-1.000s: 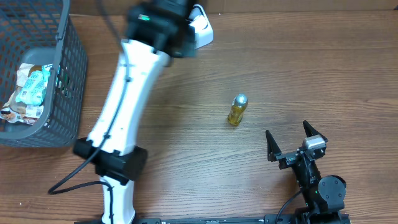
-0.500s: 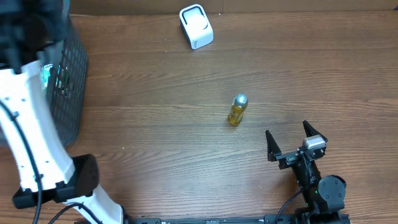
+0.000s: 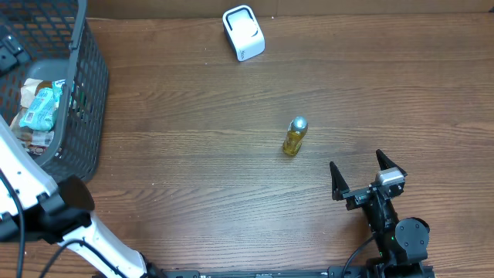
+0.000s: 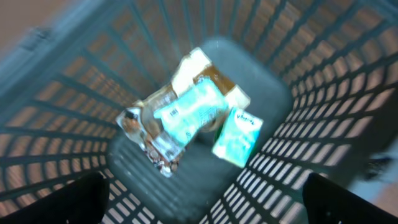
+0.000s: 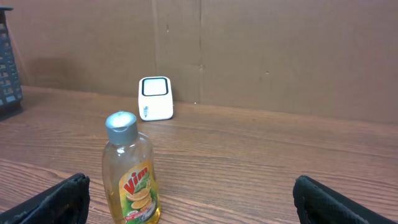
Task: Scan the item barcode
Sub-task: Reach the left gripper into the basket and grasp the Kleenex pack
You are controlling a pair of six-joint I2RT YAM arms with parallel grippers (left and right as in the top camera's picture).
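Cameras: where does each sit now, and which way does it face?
Overhead: above the table, looking down on basket, scanner and bottle; left arm and right gripper show.
Left wrist: over the basket, looking down at its packets; left gripper's open fingers at bottom corners.
Right wrist: low by the table, facing bottle and scanner; own fingers at bottom corners.
Shared: overhead and right wrist both see bottle and scanner.

A bottle (image 5: 129,171) of yellow liquid, silver-capped, with a red, green and yellow label, on a brown wood-grain tabletop (image 3: 193,154). The scanner (image 3: 243,32) is white with a pale, black-rimmed window. In the dark grey lattice basket (image 3: 89,85): a pale blue packet (image 4: 189,112) and a mint-green carton (image 4: 237,138).
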